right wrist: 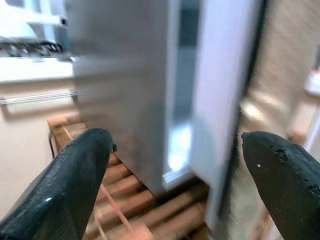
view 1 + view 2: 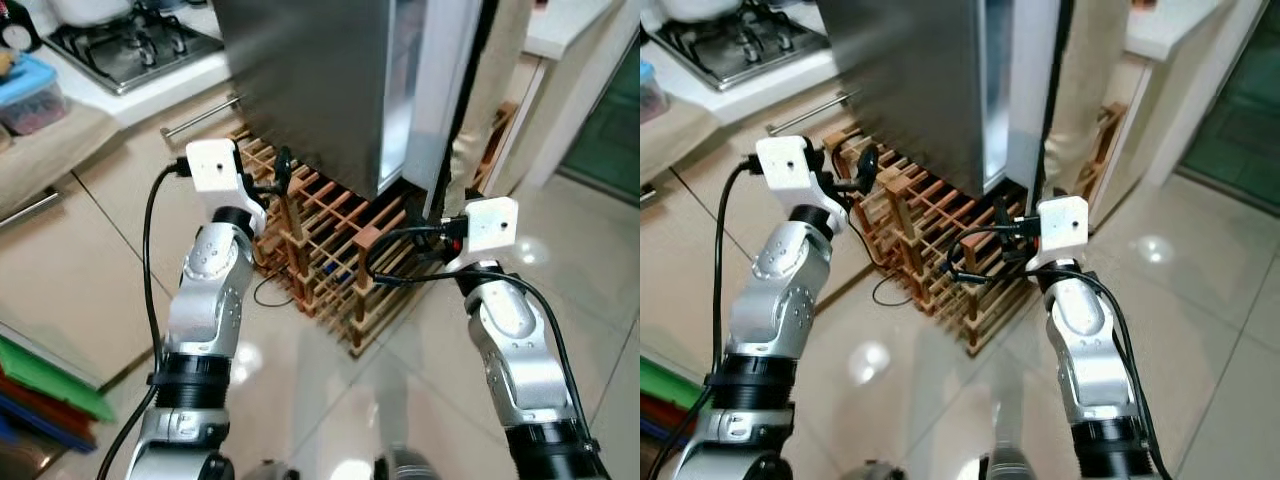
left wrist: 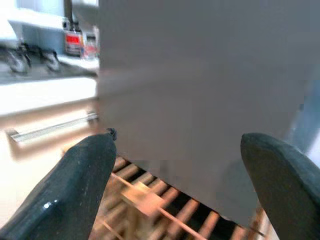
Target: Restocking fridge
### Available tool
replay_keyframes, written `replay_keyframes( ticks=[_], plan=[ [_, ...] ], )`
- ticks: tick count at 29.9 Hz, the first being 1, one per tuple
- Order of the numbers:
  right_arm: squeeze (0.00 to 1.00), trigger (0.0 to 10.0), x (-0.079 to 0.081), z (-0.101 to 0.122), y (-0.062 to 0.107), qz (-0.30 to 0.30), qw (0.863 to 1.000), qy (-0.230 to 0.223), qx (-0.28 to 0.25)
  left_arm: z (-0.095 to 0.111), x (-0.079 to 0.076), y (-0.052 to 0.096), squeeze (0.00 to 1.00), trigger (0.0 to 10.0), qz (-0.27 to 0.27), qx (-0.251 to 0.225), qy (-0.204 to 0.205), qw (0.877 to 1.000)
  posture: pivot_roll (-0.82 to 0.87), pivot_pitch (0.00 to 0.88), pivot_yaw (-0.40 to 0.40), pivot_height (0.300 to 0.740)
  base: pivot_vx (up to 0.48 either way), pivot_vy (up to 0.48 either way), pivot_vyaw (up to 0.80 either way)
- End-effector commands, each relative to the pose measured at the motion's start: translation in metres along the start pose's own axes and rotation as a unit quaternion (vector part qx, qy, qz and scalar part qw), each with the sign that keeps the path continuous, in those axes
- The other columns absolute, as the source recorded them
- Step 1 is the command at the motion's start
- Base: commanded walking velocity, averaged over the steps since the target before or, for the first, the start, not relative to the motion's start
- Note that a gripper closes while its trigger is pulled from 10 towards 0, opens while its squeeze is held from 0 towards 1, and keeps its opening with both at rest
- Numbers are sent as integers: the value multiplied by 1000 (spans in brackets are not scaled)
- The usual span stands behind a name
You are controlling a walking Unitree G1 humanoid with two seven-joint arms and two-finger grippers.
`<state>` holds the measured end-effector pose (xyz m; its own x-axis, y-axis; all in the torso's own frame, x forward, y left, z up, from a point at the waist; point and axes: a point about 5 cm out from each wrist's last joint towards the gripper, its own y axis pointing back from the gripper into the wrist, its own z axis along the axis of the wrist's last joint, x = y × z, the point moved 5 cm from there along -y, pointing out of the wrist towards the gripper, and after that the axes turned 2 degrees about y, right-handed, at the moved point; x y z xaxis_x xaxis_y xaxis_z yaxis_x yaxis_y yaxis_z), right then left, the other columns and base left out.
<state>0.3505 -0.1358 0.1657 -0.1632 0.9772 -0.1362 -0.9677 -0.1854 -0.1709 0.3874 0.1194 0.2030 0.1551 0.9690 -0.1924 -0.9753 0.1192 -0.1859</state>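
the big grey fridge (image 2: 320, 90) stands right in front of the robot, sitting on a wooden rack (image 2: 330, 250) on the shiny floor (image 2: 330, 400). its door (image 2: 440, 100) is open a crack on the right side. the left gripper (image 3: 175, 185) is held up near the fridge's flat front, fingers spread wide, holding nothing. the right gripper (image 1: 175, 185) is up by the door gap, also wide and holding nothing. a stove (image 2: 130, 45) sits on the counter to the left (a bit blurry).

Both grippers (raised) — fingers apart
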Motion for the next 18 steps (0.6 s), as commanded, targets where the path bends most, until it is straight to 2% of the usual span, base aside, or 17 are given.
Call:
replay_keyframes(
  ticks=[1, 2, 5, 7, 8, 9, 12, 14, 15, 16, 18],
  plan=[
    [0, 10000, 7, -6, -8, 18, 1000, -3, 11, 2, 7, 0, 0, 10000, 7, -3, -12, 1000, -165, 67, 70, 740, 0, 0, 0],
    [0, 10000, 7, -6, -8, 18, 1000, -3, 11, 2, 7, 0, 0, 10000, 7, -3, -12, 1000, -165, 67, 70, 740, 0, 0, 0],
    [0, 10000, 4, -12, -23, 26, 999, 8, 22, 3, 7, -1, 0, 10000, 7, -4, -12, 1000, -151, 68, 78, 740, 0, 0, 0],
    [0, 10000, -5, -14, -35, 16, 999, 18, 28, 4, 6, 0, 0, 10000, 3, -5, -17, 1000, -135, 75, 80, 740, 0, 0, 0],
    [0, 10000, -5, -14, -35, 16, 999, 18, 28, 4, 6, 0, 0, 10000, 3, -5, -17, 1000, -135, 75, 80, 740, 0, 0, 0],
    [0, 10000, -17, -6, -43, -3, 1000, 17, 19, 5, 8, 1, 0, 10000, 0, -5, -29, 1000, -112, 74, 72, 740, 0, 0, 0],
    [0, 10000, -27, -1, -44, -25, 1000, 9, 10, 6, 10, 2, 0, 10000, -6, -3, -46, 999, -106, 72, 69, 740, 0, 0, 0],
    [0, 10000, -45, 4, -24, -83, 996, 11, -4, 4, 10, 9, 0, 10000, -31, -3, -62, 998, -118, 66, 56, 740, 0, 0, 0],
    [0, 10000, -45, 4, -24, -83, 996, 11, -4, 4, 10, 9, 0, 10000, -31, -3, -62, 998, -118, 66, 56, 740, 0, 0, 0],
    [0, 10000, -48, 6, -9, -98, 995, 22, -11, 2, 8, 16, 0, 10000, -50, -3, -65, 997, -123, 66, 55, 740, 0, 0, 0],
    [0, 10000, -42, 5, 28, -111, 993, 39, -14, -12, 9, 33, 0, 10000, -72, 25, -52, 996, -154, 75, 50, 740, 0, 0, -400]
  ],
)
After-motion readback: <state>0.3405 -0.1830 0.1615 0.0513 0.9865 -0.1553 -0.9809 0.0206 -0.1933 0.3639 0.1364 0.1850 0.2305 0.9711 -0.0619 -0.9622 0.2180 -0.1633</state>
